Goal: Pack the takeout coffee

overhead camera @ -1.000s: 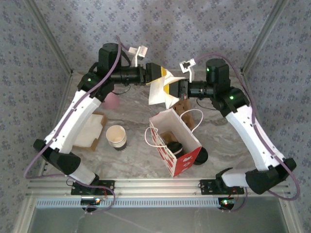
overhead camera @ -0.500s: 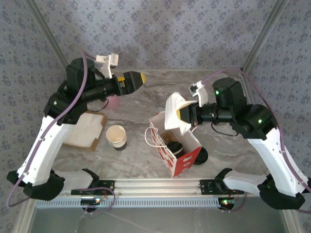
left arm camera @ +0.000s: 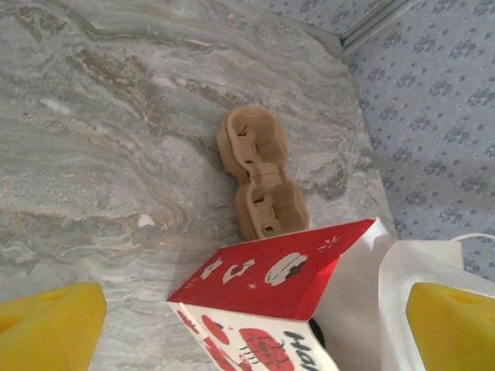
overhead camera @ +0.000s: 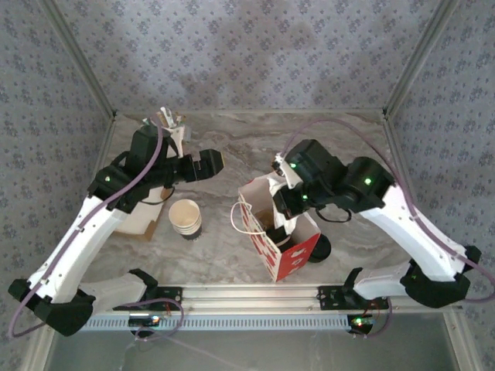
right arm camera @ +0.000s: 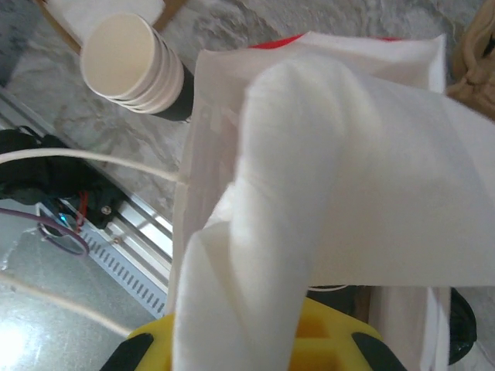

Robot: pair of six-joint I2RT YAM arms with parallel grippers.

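Note:
The red-and-white paper bag [overhead camera: 288,255] stands open at the table's middle. Inside it I see a dark round lid [overhead camera: 281,232], probably the takeout coffee, mostly hidden under my right gripper. My right gripper [overhead camera: 283,207] is at the bag's mouth, shut on a folded white napkin [right arm camera: 340,154] that drapes over the opening. The bag's white rim [right arm camera: 193,162] sits just below the napkin. My left gripper [overhead camera: 212,164] hangs open to the left of the bag, its yellow fingers [left arm camera: 46,325] wide apart with nothing between them, the bag's red side [left arm camera: 271,270] ahead of it.
A stack of paper cups [overhead camera: 186,218] stands left of the bag. Another black round lid [overhead camera: 319,247] lies against the bag's right side. A brown cardboard cup carrier [left arm camera: 259,174] rests on the marble behind the bag. A flat brown tray [overhead camera: 147,222] lies under my left arm.
My left gripper let go of the white napkin, opened wide and drew back to the left. My right gripper carried the napkin down to the bag's mouth.

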